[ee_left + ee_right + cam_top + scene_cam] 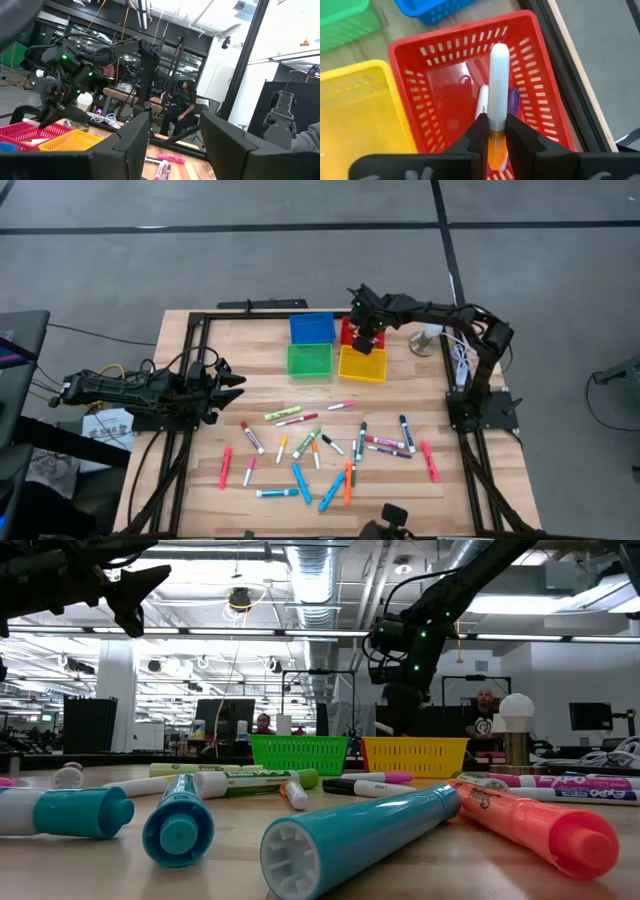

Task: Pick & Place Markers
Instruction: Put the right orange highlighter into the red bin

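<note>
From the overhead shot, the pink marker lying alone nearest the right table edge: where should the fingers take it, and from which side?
Probably at mid-barrel, coming straight down from above. The pink marker lies flat, running roughly near-to-far with a slight tilt, so the fingers should close across its thin width, left-to-right. It lies clear of the other markers, leaving room on both sides. The right gripper is occupied, shut on an orange-capped marker over the red bin.

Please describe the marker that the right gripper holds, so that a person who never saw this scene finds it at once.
Find the four coloured bins at the table's far edge; the right gripper hangs over the red bin. Between its closed fingers sits a white marker with an orange end. Unlike the markers scattered on the table, it is up in the air.
</note>
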Controlling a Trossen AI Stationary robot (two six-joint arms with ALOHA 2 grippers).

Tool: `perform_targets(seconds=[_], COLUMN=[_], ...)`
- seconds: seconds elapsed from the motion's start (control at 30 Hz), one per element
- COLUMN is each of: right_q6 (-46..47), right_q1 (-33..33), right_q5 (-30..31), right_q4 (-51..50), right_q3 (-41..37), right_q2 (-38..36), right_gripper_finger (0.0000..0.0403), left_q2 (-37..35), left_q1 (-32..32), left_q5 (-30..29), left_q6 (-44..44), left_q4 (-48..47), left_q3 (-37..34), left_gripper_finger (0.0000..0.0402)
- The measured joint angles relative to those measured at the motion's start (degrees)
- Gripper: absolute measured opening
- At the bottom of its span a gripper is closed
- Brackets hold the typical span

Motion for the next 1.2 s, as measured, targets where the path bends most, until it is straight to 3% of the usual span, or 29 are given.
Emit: perform_targets(seconds=[0.77,1.2], right_q6=[0.10,3.50], right_q1=[-1.90,-2.27], right_q5=[-1.59,-0.26], right_q4=[-1.19,0.36], right_q3=[0.00,0.00], right_q2=[0.00,3.87], right_gripper_finger=[0.0045,0.0045], left_q2=[0.00,0.01], left_q1=[0.00,-0.01], left_q5=[0.00,0.00], left_q6=[-0.02,-0.02], left_q4=[0.02,0.16], left_q3=[0.00,0.00], left_gripper_finger=[0.0177,0.0177])
